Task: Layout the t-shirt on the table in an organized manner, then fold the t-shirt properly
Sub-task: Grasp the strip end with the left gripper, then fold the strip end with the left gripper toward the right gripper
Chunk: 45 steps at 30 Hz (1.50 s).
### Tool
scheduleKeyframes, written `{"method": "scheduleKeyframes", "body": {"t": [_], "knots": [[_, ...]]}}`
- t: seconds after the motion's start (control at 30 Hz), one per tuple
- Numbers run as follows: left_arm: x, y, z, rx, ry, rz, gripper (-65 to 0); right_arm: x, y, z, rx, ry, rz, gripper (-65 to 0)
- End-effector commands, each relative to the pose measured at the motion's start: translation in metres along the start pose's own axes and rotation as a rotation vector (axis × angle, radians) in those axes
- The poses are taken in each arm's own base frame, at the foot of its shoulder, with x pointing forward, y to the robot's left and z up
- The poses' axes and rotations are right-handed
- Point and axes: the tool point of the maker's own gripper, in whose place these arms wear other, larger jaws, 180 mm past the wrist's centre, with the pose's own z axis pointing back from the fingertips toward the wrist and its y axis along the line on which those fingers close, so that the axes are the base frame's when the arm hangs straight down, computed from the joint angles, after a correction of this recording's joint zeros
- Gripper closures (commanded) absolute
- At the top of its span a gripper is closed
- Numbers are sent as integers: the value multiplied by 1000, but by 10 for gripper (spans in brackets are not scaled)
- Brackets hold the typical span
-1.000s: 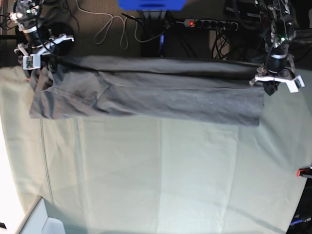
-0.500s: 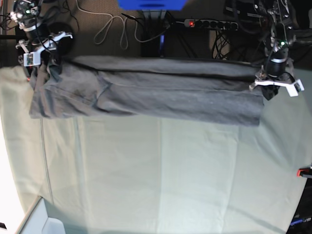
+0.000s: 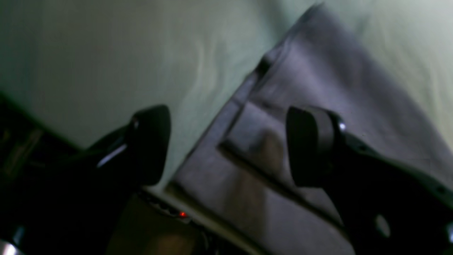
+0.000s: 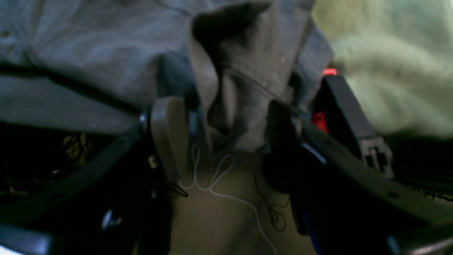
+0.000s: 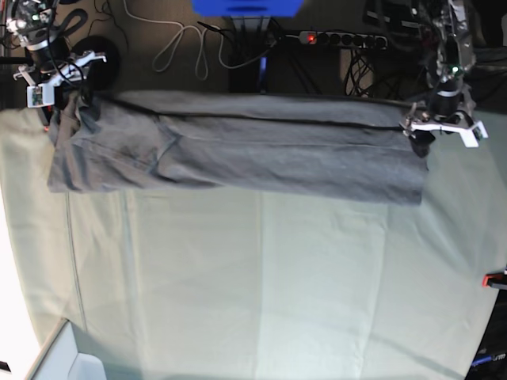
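T-shirt [image 5: 238, 154] lies as a long grey band along the far edge of the tabletop [image 5: 261, 293], spread across the pale green cloth from near one side to near the other. Folded lengthwise: one dark crease line runs along its upper part. Fabric is bunched and wrinkled at the end on the base view's left; the other end is cut off fairly square.

Left claw [image 5: 440, 127] (base view's right): above the shirt's end by the far corner. Wrist view shows both fingers [image 3: 308, 145] spread wide, nothing between them; the hemmed corner of the shirt [image 3: 318, 124] lies flat on the cloth below the gap. Released. View is blurred.

Right claw [image 5: 55, 75] (base view's left): at the bunched end, over the table's far edge. Wrist view shows its fingers [image 4: 170, 134] apart, with a raised fold of grey fabric [image 4: 240, 88] standing in the gap. The fold looks close to the lighter grey finger; contact cannot be told. Not clenched on the cloth.

A red clamp [image 4: 320, 120] sits just beside the right claw at the table edge; another [image 5: 495, 279] shows at the base view's right edge. Power strip [image 5: 341, 38] and cables on the floor beyond the table.
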Motion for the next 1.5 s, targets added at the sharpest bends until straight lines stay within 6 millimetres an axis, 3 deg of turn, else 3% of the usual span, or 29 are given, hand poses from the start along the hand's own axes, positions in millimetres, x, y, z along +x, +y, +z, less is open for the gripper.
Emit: {"method": "scheduleKeyframes", "body": {"t": [0.0,0.23,0.5,0.73,0.8,0.9,1.17,1.4,1.47], "knots": [[11,-2,-2,-10,-38,-4,-491,8,-5,3,-7,-29,8,-362],[-9,5,-21,22,21,24,-485,10,-5,2,-7,-30,10,-362],[-28,-13,-22,-21,67,-7,-236,10,-5,1,-7,-32,10,-362],[-32,-12,-20,-19,78,-6,-222,10,-5,1,-7,-32,10,-362],[-31,-12,-20,-21,77,-6,-166,10,-5,1,-7,-32,10,-362],[-32,-12,-20,-21,78,0,-8,10,-4,1,-6,-32,10,-362],[-19,-26,-11,-55,35,-1,0,11,-4,1,-6,-32,12,-362],[26,-67,22,-161,-104,-14,0,23,-9,-5,-18,-63,9,-362],[27,-80,29,-191,-114,-8,0,23,-15,-3,-35,-66,7,-362]]}}
